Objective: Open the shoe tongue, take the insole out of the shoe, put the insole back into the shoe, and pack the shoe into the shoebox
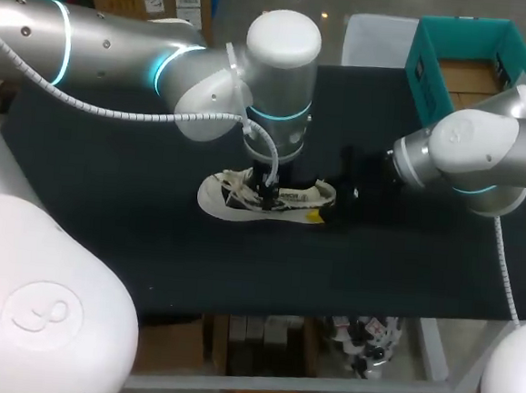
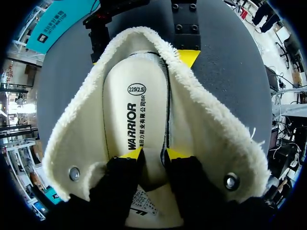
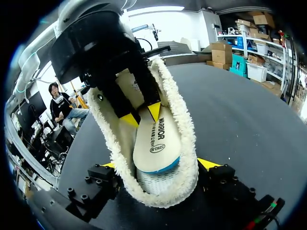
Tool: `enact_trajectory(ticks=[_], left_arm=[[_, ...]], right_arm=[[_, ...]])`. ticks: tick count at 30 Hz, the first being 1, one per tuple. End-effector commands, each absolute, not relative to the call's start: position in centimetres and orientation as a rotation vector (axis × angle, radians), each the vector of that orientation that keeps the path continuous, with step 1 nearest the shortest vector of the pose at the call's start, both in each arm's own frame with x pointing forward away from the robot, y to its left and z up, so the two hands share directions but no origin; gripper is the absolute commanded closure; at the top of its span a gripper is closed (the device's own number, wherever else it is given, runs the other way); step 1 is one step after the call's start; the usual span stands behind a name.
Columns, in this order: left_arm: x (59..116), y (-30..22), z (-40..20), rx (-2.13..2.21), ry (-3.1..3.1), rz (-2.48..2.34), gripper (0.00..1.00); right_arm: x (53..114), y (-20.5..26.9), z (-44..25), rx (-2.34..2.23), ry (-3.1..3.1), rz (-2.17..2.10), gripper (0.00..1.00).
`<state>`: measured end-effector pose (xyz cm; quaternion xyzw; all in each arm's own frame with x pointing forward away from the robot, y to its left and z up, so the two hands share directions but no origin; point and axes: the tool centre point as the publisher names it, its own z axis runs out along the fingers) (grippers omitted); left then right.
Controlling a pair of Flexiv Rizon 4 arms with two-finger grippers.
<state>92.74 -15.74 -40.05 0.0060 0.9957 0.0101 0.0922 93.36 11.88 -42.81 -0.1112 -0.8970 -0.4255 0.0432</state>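
A white shoe with a fleecy cream lining lies mid-table, its collar spread wide. The cream printed insole lies inside it, its blue-edged heel end near the back of the shoe. My left gripper points down into the shoe, fingers a little apart just over the insole, holding nothing; the right wrist view shows it too. My right gripper straddles the heel with a finger pressed on each side, so it is shut on the shoe. The teal shoebox stands at the back right.
The black table has bare room left of and in front of the shoe. My right arm lies between the shoe and the shoebox. A white sheet stands at the back edge beside the box.
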Motion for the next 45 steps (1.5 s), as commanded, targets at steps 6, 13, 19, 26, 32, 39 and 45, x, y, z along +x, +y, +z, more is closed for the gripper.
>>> enact_trajectory(ticks=[6,13,19,26,32,39,45], left_arm=[[94.9,-15.7,-45.6,0.013,2.902,0.068,0.67],[95.9,-15.7,-46.0,0.009,2.864,0.087,0.67],[96.8,-15.6,-45.9,-0.001,2.833,0.08,0.72],[97.7,-15.4,-45.3,-0.024,2.814,0.044,1.0],[97.2,-15.3,-43.9,-0.004,2.827,-0.032,1.0],[96.2,-15.7,-41.6,0.016,2.813,-0.099,1.0],[95.8,-16.5,-39.4,0.026,2.808,-0.149,1.0]], right_arm=[[93.6,11.6,-43.4,-0.338,-2.738,-1.305,1.0],[93.6,11.6,-43.4,-0.338,-2.738,-1.305,1.0],[93.6,11.6,-43.4,-0.338,-2.738,-1.305,1.0],[93.6,11.6,-43.4,-0.338,-2.738,-1.305,1.0],[93.6,11.6,-43.4,-0.338,-2.738,-1.305,1.0],[93.6,11.6,-43.4,-0.338,-2.738,-1.305,1.0],[93.6,11.6,-43.4,-0.338,-2.738,-1.305,1.0]])
